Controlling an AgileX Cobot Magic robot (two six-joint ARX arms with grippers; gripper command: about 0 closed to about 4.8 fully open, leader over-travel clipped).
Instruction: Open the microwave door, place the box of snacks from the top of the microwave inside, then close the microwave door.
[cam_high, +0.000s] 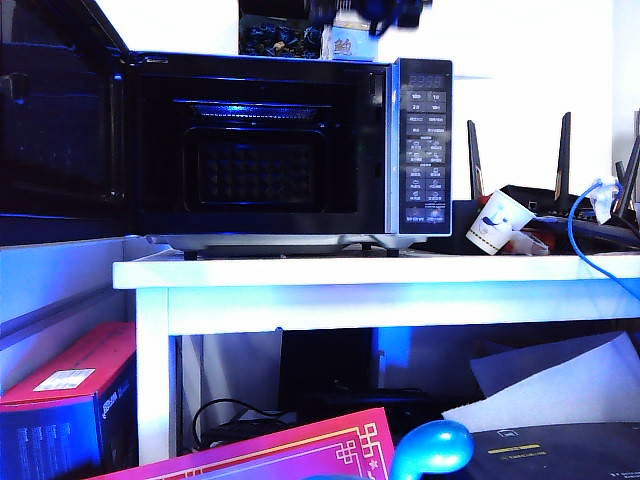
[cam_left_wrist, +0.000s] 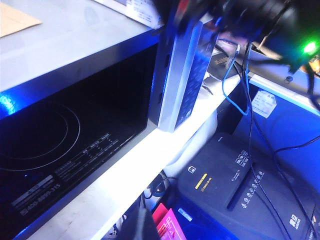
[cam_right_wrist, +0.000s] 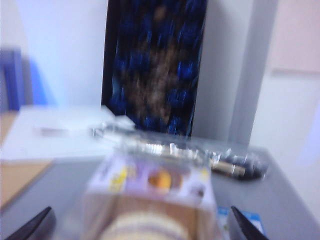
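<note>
Exterior view. The microwave (cam_high: 290, 150) stands on a white surface (cam_high: 380, 272), its cavity open and dark, lit blue along the ceiling. The microwave door (cam_high: 60, 110) is swung wide out at 9 o'clock of the cavity. Button panel (cam_high: 424, 150) with lit display at 3 o'clock of the cavity. On the oven's top, at 12 o'clock: a dark box of blue-wrapped items (cam_high: 280, 40), and just beside it, toward 3 o'clock, the box of snacks (cam_high: 352, 44), pale and partly hidden. The right claw (cam_high: 368, 16) hangs blurred just above that box; contact cannot be told here. A white paper cup (cam_high: 497, 222) lies tilted on the surface at 3 o'clock of the oven, with router antennas (cam_high: 564, 150) and a blue cable (cam_high: 582, 235) behind it. Below the surface: a red carton (cam_high: 62, 385) and a blue rounded object (cam_high: 432, 450).

Left wrist view. The open cavity's dark floor fills the near field beside the oven's silver front edge (cam_left_wrist: 176, 80) and the white surface. The left claw itself shows blurred at the bottom edge, closed on nothing.

Right wrist view. Blurred. The right claw (cam_right_wrist: 137, 225) is spread wide, holding nothing, dark fingertips (cam_right_wrist: 35, 225) either side of the box of snacks (cam_right_wrist: 150, 200), which rests on the grey oven top. The dark box stands upright beyond it.
</note>
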